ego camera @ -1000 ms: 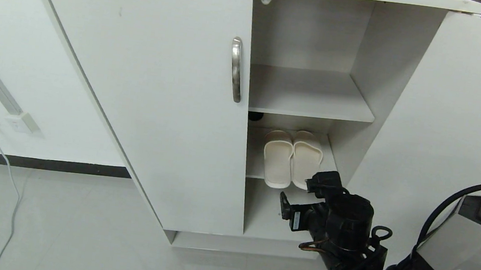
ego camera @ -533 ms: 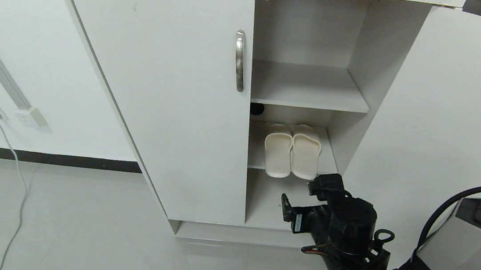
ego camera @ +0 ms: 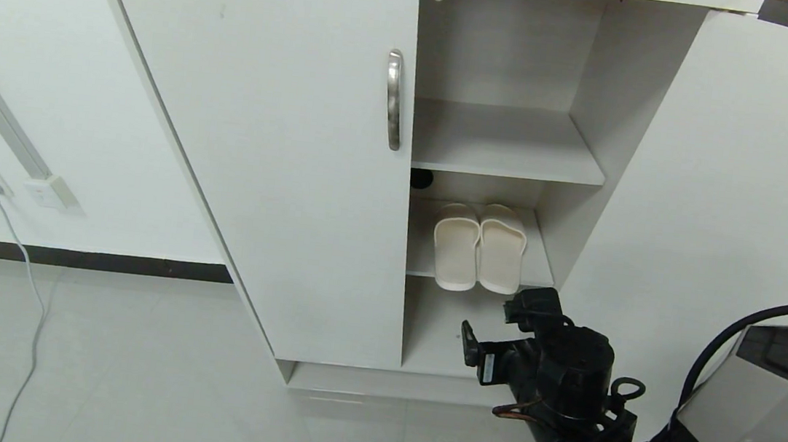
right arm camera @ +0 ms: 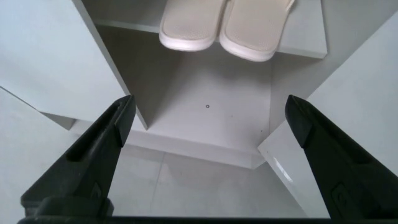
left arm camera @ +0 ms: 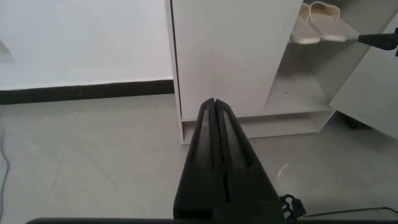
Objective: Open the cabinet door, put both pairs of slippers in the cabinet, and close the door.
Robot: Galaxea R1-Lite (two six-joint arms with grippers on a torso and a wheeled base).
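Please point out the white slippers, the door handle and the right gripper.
white slippers (ego camera: 459, 250), head view, one slipper's insole.
door handle (ego camera: 393, 100), head view, middle of bar.
right gripper (right arm camera: 208, 112), right wrist view, between open fingertips.

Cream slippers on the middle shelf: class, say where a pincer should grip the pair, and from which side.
Probably the heel ends, from the cabinet's open front. The cream slippers lie side by side, heels overhanging the shelf edge, so a pincer could close across both soles there.

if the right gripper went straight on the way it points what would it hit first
Probably the cabinet's bottom compartment floor, below the shelf with the slippers; nothing nearer shows ahead of the right gripper.
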